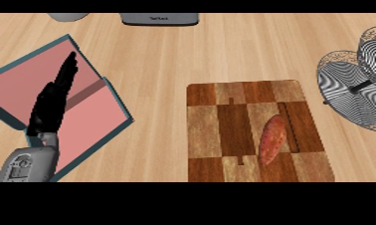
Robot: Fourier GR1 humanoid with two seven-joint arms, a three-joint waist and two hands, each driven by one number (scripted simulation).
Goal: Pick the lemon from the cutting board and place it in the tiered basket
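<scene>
Head view: saw left hand [50, 103] open, fingers straight, resting over pink tray [92, 119] at left. No right hand anywhere. No lemon either; only an orange-red oblong vegetable [272, 138] lay on cutting board [220, 134]. Wire basket [351, 87] stood well apart at right edge. Risked, by judgement, grabbing the wrong item for lack of any lemon.
</scene>
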